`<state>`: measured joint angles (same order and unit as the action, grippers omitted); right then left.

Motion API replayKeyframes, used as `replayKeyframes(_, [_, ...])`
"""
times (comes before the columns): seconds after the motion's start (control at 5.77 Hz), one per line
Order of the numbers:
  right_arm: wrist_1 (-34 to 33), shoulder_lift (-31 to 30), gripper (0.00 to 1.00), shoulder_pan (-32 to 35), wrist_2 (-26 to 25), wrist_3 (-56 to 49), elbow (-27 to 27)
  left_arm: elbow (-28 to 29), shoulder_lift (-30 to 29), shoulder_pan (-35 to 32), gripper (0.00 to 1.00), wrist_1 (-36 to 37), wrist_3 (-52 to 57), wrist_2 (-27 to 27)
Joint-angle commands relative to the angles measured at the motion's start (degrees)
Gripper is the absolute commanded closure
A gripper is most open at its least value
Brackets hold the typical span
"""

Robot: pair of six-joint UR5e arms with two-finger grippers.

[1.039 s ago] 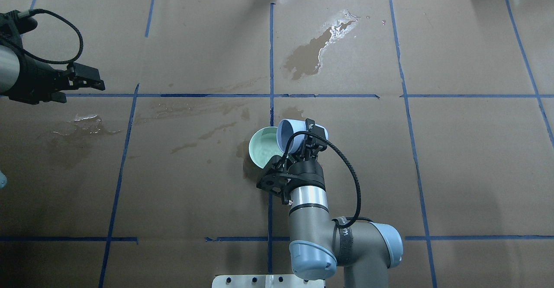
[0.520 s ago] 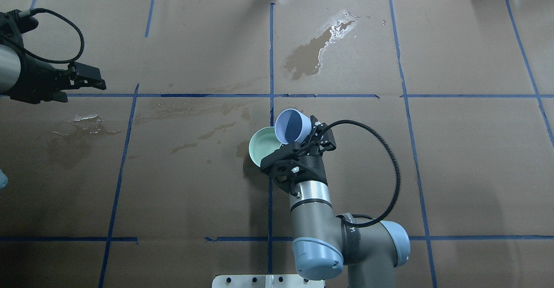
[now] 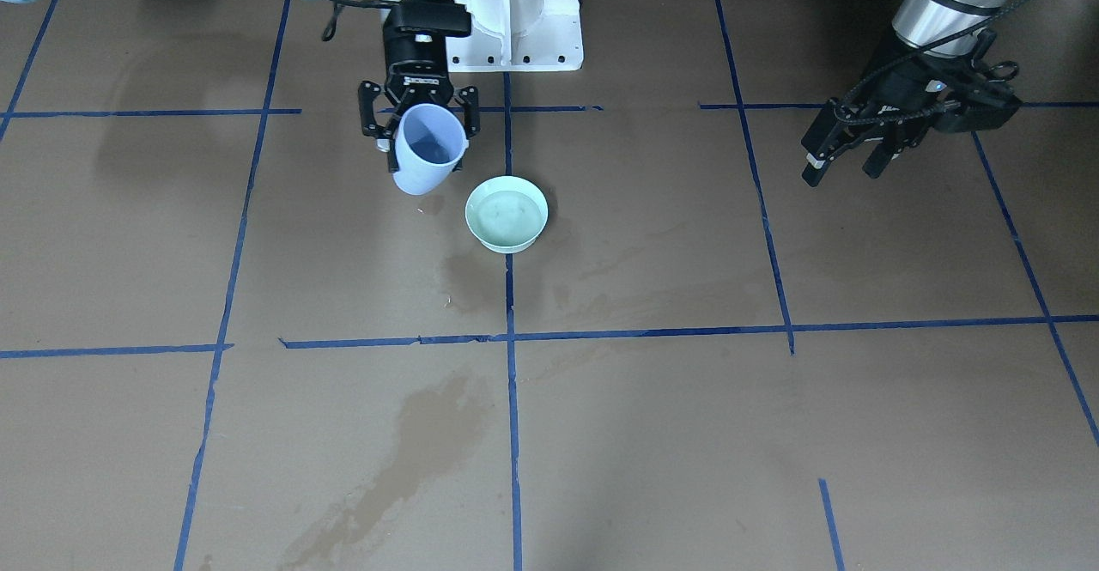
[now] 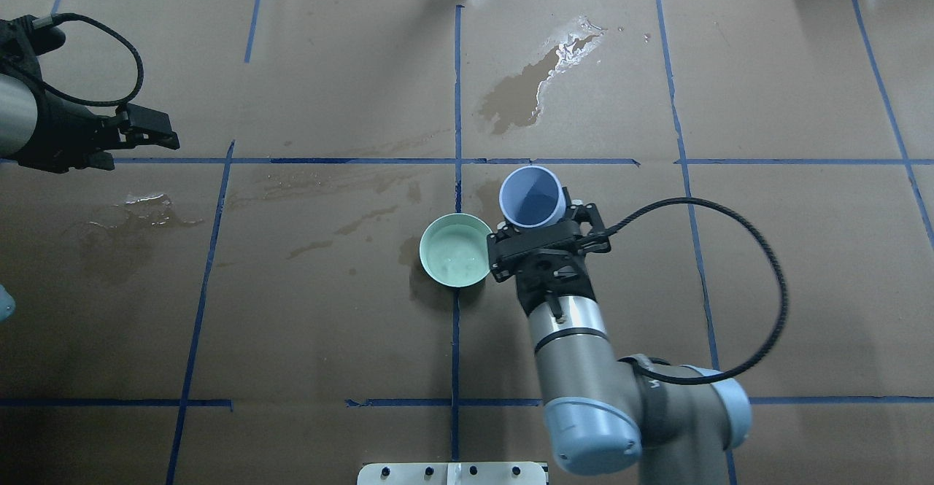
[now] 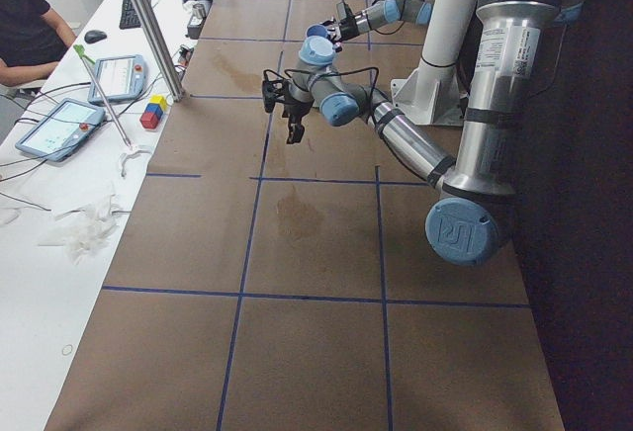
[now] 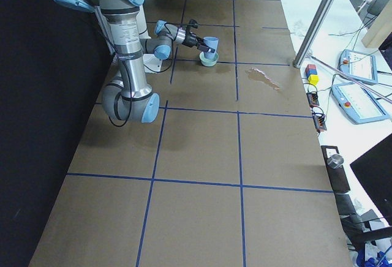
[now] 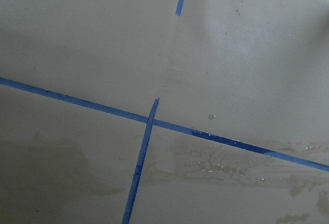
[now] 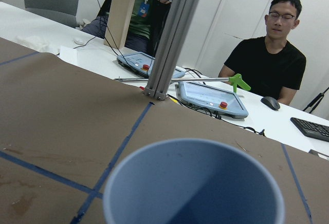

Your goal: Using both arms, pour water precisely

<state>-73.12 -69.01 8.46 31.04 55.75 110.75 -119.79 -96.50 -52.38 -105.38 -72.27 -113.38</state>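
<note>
Brown paper (image 4: 788, 288) covers table, squared off by blue tape (image 4: 457, 91). White bolted pedestal (image 3: 515, 21) at robot's edge. On your side: aluminium post (image 8: 175, 29) upright at paper's edge; red, yellow and blue blocks (image 5: 153, 112) just beside its foot. Two tablets (image 8: 213, 98) on white bench, green-tipped stick (image 8: 238, 82) near them. Person in black shirt (image 8: 267, 70) seated behind, mouse (image 8: 271, 102) and keyboard (image 8: 311, 128) close by.

The right silver-grey jointed arm with pale blue joint caps (image 4: 576, 357) is stretching forward and low, its wrist turning upright while its black two-finger gripper (image 4: 543, 216) is clamping a pale blue plastic cup (image 4: 531, 195) from both sides, mouth facing up. The matching left arm (image 3: 940, 4) is hovering well off to its own side, its black gripper (image 3: 843, 167) angling downward with its fingers parted.
</note>
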Motion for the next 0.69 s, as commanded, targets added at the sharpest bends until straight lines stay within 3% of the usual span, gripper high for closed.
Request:
replayKeyframes(0.0, [0.0,-8.47,0.97,0.77,-0.01,7.83,8.38,0.0,0.0,-0.01,0.0,0.0,-0.06,0.35])
replayKeyframes(0.52, [0.17,-16.65,1.0,1.48,0.07,19.37,9.39,-0.09,0.0,-0.01,0.0,0.0,-0.06,0.35])
